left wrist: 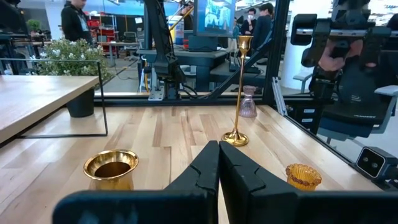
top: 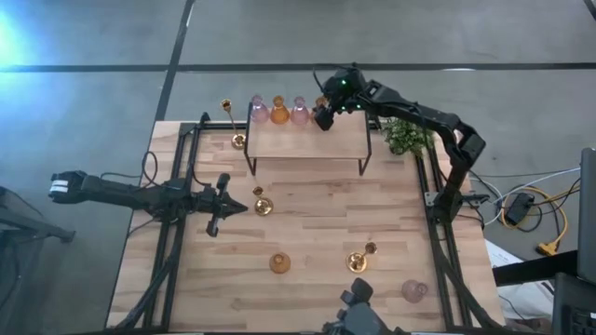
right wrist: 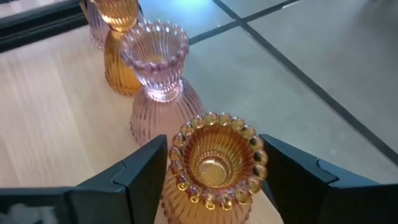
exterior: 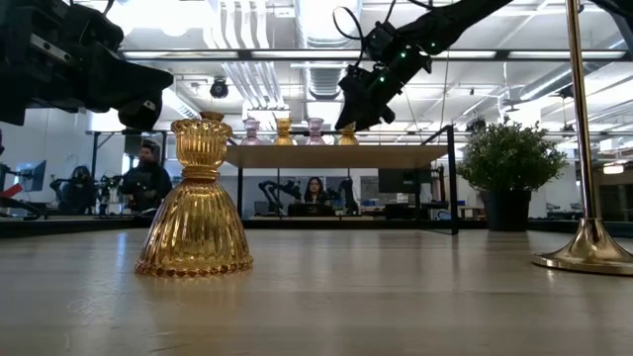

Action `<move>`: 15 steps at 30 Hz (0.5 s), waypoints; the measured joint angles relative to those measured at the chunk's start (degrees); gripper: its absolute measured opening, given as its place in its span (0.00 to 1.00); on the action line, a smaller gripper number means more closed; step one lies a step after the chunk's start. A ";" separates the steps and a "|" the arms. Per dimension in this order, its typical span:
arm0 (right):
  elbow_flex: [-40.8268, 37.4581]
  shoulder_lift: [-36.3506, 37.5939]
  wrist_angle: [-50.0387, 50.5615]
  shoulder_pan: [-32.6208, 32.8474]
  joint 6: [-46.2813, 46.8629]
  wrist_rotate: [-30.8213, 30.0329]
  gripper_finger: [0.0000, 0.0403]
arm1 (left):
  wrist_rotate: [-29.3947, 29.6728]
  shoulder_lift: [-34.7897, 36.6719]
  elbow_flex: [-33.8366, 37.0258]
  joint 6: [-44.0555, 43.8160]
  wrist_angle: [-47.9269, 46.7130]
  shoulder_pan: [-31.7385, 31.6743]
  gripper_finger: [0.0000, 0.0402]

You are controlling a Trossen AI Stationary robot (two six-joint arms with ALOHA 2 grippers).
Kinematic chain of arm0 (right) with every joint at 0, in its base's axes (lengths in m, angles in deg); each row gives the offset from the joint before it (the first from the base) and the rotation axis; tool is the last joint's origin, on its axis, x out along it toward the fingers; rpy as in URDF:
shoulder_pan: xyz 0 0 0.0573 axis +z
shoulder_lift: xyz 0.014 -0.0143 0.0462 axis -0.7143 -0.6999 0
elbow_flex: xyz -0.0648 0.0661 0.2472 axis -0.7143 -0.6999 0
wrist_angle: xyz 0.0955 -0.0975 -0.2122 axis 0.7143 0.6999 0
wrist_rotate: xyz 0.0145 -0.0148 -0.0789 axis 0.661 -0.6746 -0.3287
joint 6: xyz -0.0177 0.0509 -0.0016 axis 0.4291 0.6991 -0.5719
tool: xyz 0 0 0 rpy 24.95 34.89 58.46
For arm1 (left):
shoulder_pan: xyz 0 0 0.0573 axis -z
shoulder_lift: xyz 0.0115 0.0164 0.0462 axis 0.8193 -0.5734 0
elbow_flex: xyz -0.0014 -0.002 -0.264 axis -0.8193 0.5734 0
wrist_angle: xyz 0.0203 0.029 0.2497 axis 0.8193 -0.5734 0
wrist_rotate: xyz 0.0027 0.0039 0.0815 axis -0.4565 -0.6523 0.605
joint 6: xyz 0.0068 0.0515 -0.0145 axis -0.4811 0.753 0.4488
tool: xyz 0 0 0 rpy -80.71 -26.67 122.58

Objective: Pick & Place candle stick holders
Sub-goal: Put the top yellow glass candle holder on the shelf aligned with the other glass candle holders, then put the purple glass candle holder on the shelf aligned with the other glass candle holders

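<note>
Four glass candle stick holders stand in a row along the far edge of a wooden shelf (top: pixel 307 140): pink (top: pixel 256 110), amber (top: pixel 278 112), pink (right wrist: pixel 155 74) and amber (right wrist: pixel 214 165), each on its wide base. My right gripper (right wrist: pixel 214 180) hangs open over the last amber one, a finger on either side of its beaded cup, slanting down. My left gripper (left wrist: pixel 219 165) is shut and level above the table's left middle, holding nothing. On the table stand an amber holder (exterior: pixel 196 203), a pink holder (top: pixel 413 290) and gold candlesticks (top: pixel 261 203), (top: pixel 358 259), (top: pixel 233 126).
The shelf stands on thin black legs (top: pixel 250 163) at the table's far middle. A green potted plant (top: pixel 407 138) sits to its right. Black frame rails (top: pixel 177 242) run along both table sides. People sit in the room beyond the table.
</note>
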 joint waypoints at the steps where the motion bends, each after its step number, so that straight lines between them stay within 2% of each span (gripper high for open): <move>1: 0.00 0.34 -0.01 0.01 -0.08 -0.01 0.61 | 0.01 0.00 0.00 0.01 -0.01 0.01 0.03; 8: 0.00 3.87 0.01 0.04 -0.28 0.03 0.60 | 0.01 0.00 0.00 0.01 -0.01 0.00 0.03; 15: 0.00 10.82 -0.14 0.07 -0.30 0.14 0.61 | 0.01 0.00 0.00 0.01 -0.01 0.01 0.03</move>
